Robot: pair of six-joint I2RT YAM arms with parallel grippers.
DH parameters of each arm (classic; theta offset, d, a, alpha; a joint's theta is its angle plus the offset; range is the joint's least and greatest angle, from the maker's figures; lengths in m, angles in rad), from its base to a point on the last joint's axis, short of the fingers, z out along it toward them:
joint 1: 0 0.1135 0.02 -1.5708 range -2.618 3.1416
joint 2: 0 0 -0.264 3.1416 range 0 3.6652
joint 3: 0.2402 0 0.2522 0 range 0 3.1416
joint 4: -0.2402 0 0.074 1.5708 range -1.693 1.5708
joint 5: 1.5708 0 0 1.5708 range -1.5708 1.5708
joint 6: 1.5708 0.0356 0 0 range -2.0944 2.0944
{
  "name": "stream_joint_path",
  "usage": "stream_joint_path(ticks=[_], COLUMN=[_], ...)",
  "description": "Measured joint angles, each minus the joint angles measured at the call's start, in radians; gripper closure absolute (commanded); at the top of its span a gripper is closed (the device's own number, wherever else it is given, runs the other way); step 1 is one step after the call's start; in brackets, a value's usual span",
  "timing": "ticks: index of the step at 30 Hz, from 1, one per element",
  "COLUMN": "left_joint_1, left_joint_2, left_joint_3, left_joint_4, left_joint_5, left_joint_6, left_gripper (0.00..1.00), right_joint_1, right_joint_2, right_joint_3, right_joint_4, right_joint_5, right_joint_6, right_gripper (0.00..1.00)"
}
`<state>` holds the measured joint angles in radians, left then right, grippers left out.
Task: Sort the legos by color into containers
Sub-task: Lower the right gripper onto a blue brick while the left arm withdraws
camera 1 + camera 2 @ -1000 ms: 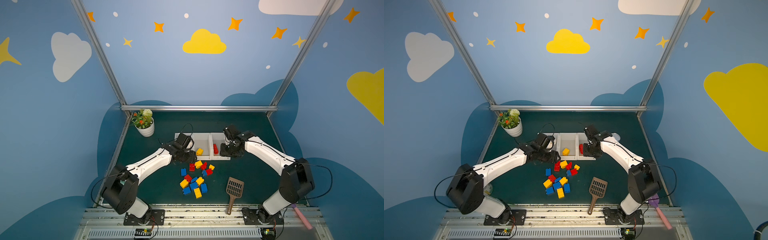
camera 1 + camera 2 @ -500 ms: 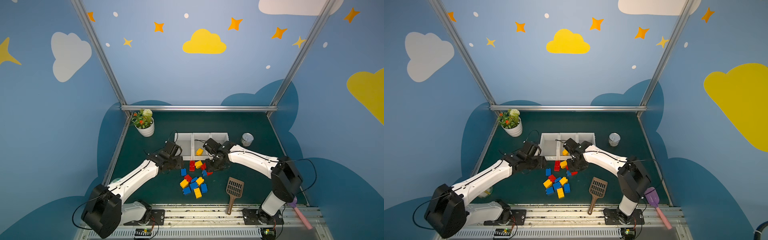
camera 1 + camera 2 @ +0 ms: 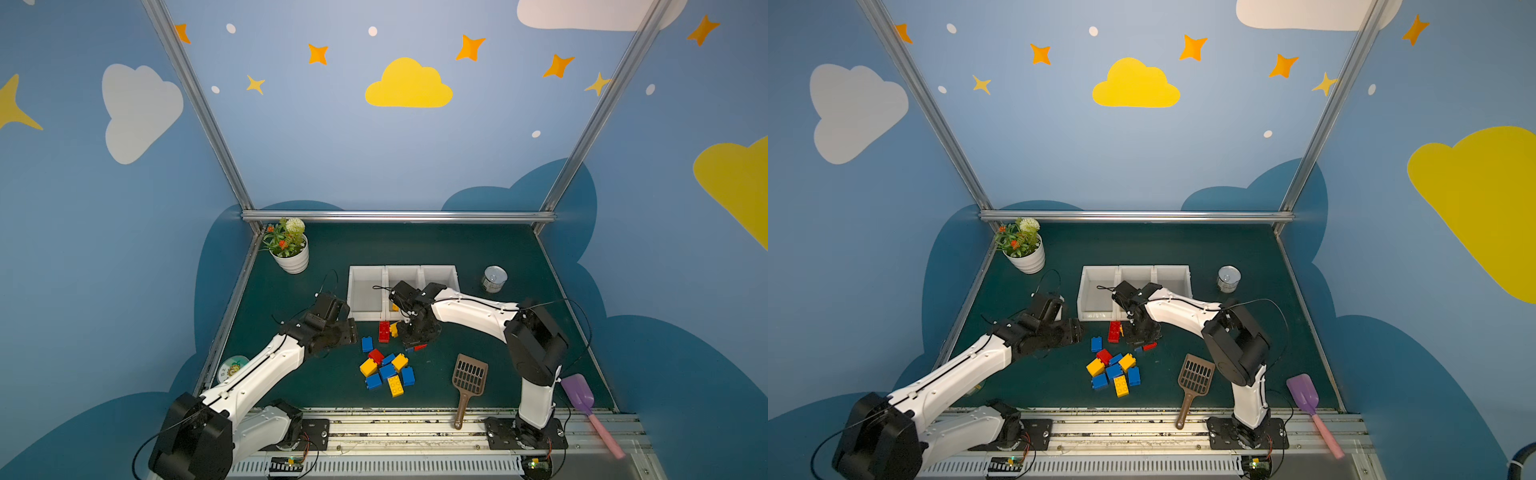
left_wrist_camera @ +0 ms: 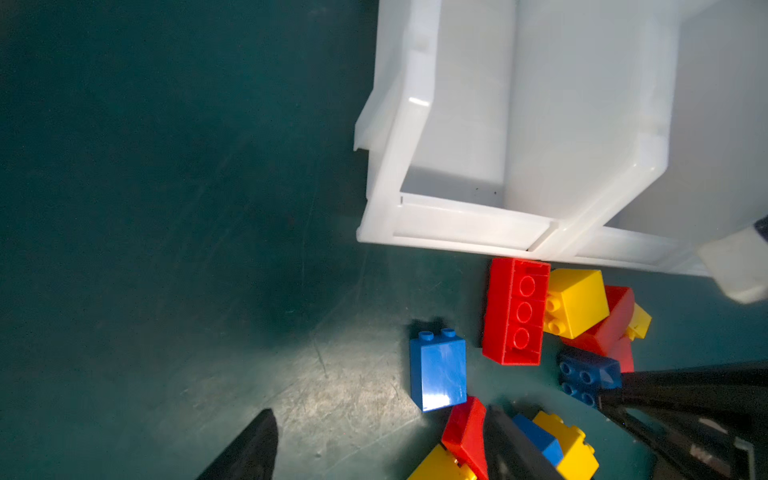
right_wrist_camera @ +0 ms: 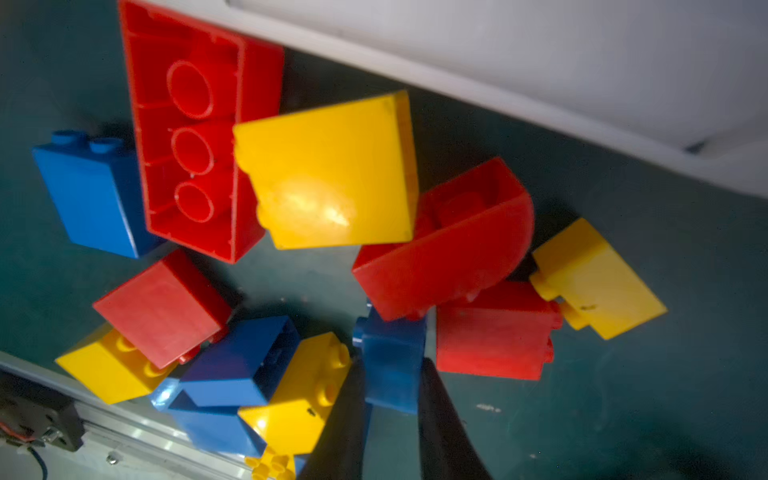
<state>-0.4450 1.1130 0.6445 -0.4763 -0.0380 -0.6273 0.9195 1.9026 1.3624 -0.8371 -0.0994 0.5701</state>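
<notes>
legos: chunky, glossy bricks in red, yellow and blue. the lego pile lay loose on the green mat, in front of the white bins. a second knot sat at the bins' front wall, where a long red brick lay hollow side up, touching that wall. the right gripper was clamped on a small blue brick in that knot; could not tell whether the brick had left the mat. the left gripper stood spread wide over bare mat beside a lone blue block, holding nothing.

since a second before: both grippers had come off the bins down to the near-side bricks. right jaws had closed, left had widened.

room: bare mat left of the pile and behind the bins. litter scoop right of the pile, tin can right of the bins, potted plant in the far left corner, all apart from the bricks.
</notes>
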Motion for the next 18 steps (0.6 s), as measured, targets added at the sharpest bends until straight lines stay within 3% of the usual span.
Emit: stream_joint_path(ticks=[5,11,18], left_joint_1=[0.01,0.017,0.018], left_joint_2=[-0.026,-0.053,-0.067], left_joint_3=[-0.019,-0.038,-0.066], left_joint_4=[0.016,0.032,0.047], left_joint_5=[0.0,-0.004,-0.007], left_joint_6=[-0.01,-0.021,-0.032], left_gripper=[0.16,0.13,0.1], right_joint_1=[0.008,0.01,0.011], right_joint_2=[0.001,0.001,0.001], right_joint_3=[0.014,0.018,0.031], right_joint_4=[-0.001,-0.023,-0.045], right_joint_5=[-0.003,0.008,0.013], right_joint_6=[-0.006,-0.016,-0.026], right_gripper=[0.96,0.88,0.9])
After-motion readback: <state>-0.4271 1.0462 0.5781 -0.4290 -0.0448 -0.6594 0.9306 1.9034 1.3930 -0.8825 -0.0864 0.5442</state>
